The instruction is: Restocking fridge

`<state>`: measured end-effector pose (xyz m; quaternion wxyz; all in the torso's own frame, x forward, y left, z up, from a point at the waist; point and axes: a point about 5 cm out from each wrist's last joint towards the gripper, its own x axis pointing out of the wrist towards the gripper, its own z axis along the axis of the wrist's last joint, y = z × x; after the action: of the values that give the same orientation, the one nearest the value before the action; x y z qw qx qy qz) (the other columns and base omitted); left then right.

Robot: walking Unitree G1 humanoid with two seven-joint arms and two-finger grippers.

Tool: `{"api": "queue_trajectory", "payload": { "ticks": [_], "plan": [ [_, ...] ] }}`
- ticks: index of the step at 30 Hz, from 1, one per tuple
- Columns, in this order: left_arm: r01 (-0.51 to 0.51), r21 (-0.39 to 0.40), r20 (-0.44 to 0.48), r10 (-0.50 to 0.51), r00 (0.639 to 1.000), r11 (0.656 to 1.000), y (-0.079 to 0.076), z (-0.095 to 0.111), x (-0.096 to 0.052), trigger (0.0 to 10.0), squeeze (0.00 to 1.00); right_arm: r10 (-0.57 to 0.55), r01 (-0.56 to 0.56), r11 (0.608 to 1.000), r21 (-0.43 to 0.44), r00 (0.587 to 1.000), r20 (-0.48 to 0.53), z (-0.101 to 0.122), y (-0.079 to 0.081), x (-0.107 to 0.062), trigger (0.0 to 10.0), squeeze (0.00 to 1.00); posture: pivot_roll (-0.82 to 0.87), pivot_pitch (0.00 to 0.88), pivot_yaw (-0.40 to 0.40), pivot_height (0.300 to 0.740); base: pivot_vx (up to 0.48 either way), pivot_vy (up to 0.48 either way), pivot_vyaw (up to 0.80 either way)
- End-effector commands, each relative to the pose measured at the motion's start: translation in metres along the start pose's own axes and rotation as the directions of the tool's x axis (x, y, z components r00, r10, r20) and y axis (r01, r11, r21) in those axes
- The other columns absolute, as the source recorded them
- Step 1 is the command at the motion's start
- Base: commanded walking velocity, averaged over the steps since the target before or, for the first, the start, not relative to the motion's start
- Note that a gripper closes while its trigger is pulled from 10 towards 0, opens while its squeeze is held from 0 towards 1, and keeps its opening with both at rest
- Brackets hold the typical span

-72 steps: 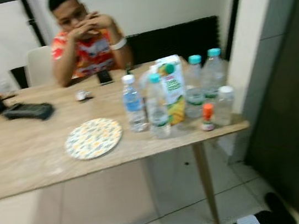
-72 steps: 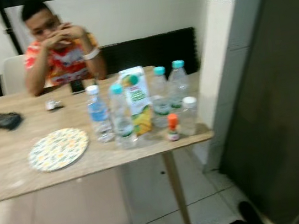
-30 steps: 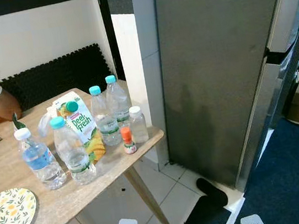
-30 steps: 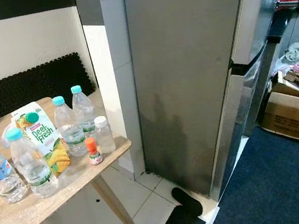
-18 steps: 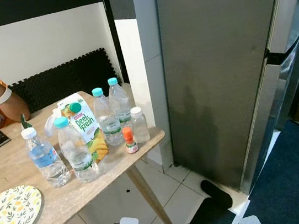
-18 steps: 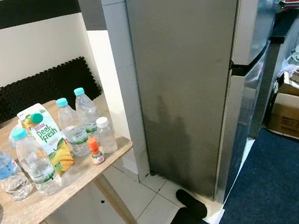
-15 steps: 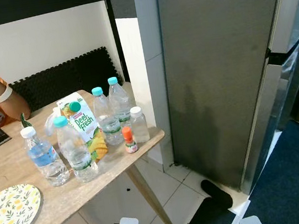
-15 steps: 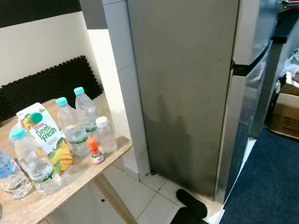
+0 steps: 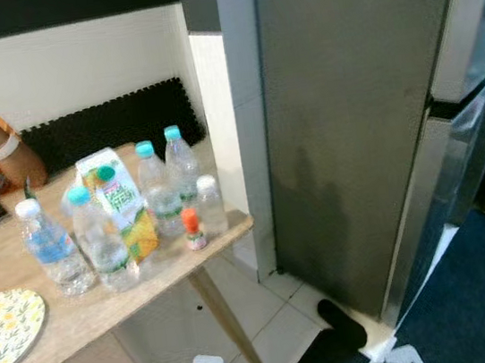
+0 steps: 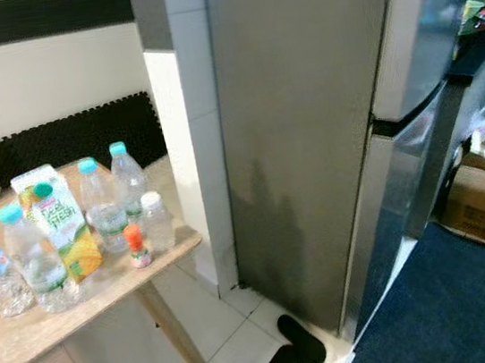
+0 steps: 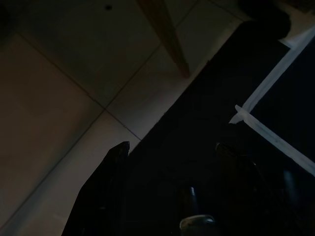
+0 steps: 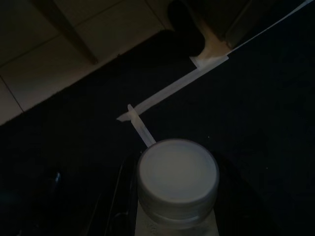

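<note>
My right gripper (image 12: pixel 170 196) holds a white-capped bottle (image 12: pixel 177 172) upright between its black fingers, cap toward the wrist camera, hanging low over the dark blue mat (image 10: pixel 457 296) and the white tape lines on it. My left gripper (image 11: pixel 170 157) hangs beside me with its two fingers set wide apart and a dark, shiny object between them, above the tiled floor near the wooden leg of the surface (image 9: pixel 90 316).

The fridge (image 10: pixel 308 136) stands ahead and to my right, tall and grey, and what faces me is its flat side panel. Its doors, closed as far as I can tell, face off to the right, where the seam between upper and lower door shows along the edge. So the bottle in my right gripper is on the nearer side for the fridge, but the doors lie round the corner from me, over the mat.

The remaining stock sits on the surface to my left: a juice carton (image 9: pixel 115 204), several teal-capped water bottles (image 9: pixel 155 189), a blue-labelled one (image 9: pixel 49 249) and a small orange-capped bottle (image 9: pixel 192 229), clustered near the corner closest to the fridge. A person's arm (image 9: pixel 3 152) rests at the far side.

I judge the next move to be a turn and step rightward onto the mat to face the doors, with neither gripper free to pull a door.
</note>
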<state>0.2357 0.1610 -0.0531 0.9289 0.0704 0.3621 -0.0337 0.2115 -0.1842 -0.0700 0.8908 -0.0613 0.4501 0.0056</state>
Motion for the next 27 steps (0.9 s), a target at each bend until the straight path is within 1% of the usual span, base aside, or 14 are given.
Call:
{"api": "queue_trajectory", "payload": {
  "ticks": [1,27],
  "plan": [
    [-0.001,-0.003,-0.016,0.001,1.0,1.0,0.0009,-0.0044,-0.001,10.0,0.0,-0.014,0.014,1.0,-0.002,1.0,0.0,-0.0011,-0.0048,-0.0004,10.0,0.0,-0.03,0.079,0.014,0.74,0.0,-0.352,0.0],
    [0.0,-0.003,-0.012,0.0,1.0,1.0,0.0001,-0.0018,-0.0001,10.0,0.0,-0.015,0.015,1.0,-0.003,1.0,-0.001,-0.0018,-0.0055,-0.0006,10.0,0.0,-0.04,0.082,0.013,0.74,0.0,-0.353,0.0]
  ]
}}
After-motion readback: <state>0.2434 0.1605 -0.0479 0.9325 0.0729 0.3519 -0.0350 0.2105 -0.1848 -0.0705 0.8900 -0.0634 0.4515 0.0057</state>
